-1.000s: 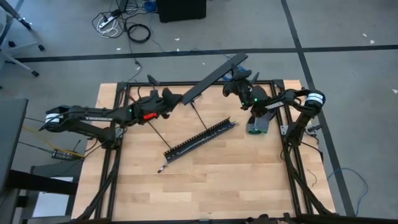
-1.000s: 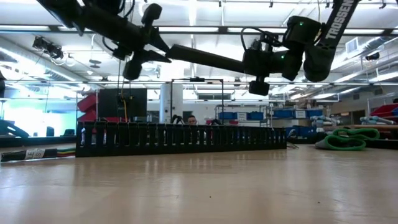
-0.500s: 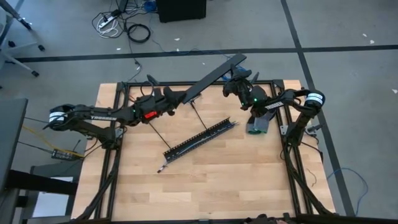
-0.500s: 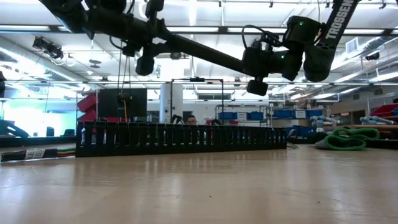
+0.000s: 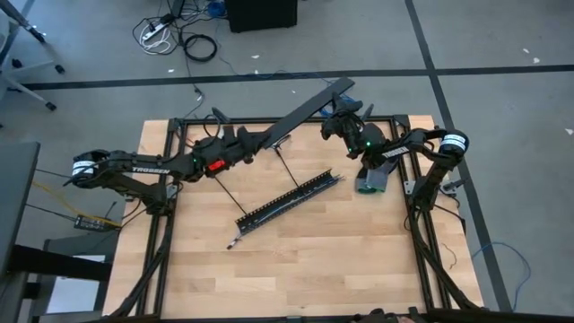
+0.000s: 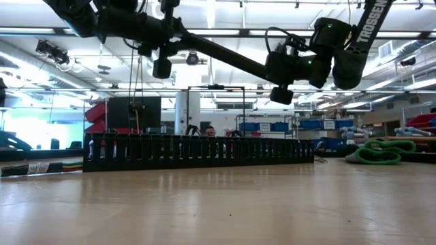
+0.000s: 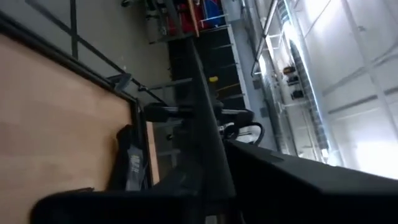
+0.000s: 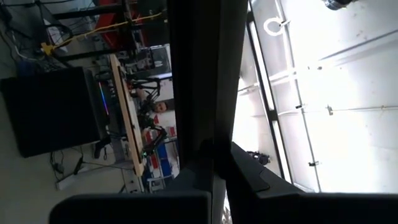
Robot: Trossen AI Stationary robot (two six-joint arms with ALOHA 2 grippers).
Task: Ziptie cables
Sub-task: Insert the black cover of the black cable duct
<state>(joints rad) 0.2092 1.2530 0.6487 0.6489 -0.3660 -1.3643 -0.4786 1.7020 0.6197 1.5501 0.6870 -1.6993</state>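
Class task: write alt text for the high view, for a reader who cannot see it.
Seen from above, two dark robot arms hold a long black strip in the air over the far edge of a wooden table, the left gripper at one end and the right gripper near the other. A black perforated strip lies diagonally on the table.

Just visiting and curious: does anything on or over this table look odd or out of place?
Yes. Both tools, left and right, hold one long black strip slanted in the air, while the perforated strip lies diagonally on the table. A wire bundle is visible on the floor beyond the table.
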